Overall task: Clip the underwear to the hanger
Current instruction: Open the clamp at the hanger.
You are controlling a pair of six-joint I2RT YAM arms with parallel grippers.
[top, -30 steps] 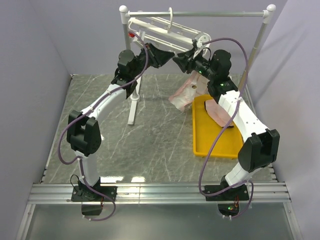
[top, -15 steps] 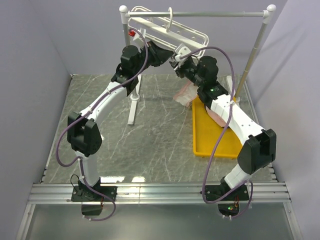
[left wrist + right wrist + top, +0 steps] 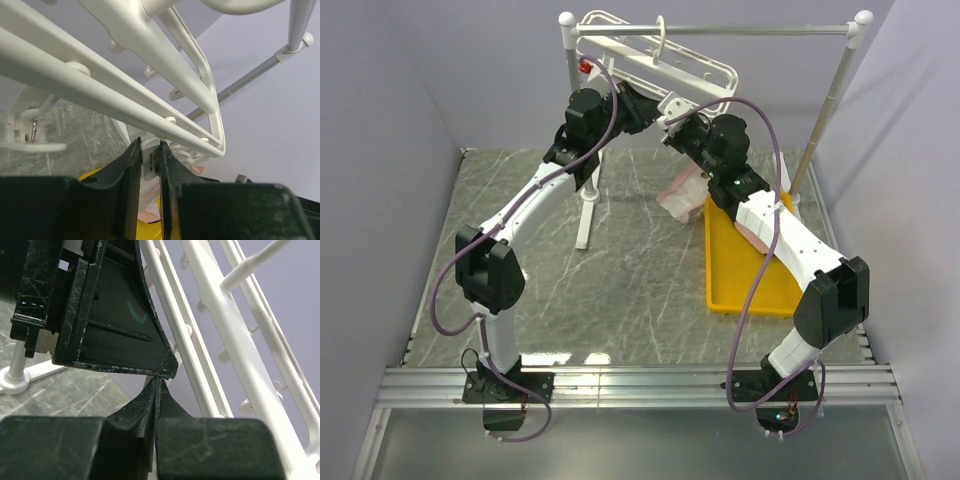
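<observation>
One pale pink piece of the underwear (image 3: 680, 190) dangles below the spot where the two grippers meet, under the right half of the hanger (image 3: 665, 62) and just left of the yellow tray (image 3: 720, 275). We cannot tell what holds its top edge. A second pink piece (image 3: 753, 226) lies in the far part of that tray, which sits on the grey marbled desk (image 3: 630, 280). The hanger hangs by its hook from the grey rail stand (image 3: 740, 29) at the far side. Under its bars the left gripper (image 3: 149, 150) has its jaws pinching a small white clip (image 3: 149, 162), with pink fabric showing below. The right gripper (image 3: 156, 390) meets it from the right with jaws pressed together; we cannot tell whether cloth lies between them. A faint teal mark on the left gripper's black housing is shaped like a tick.
</observation>
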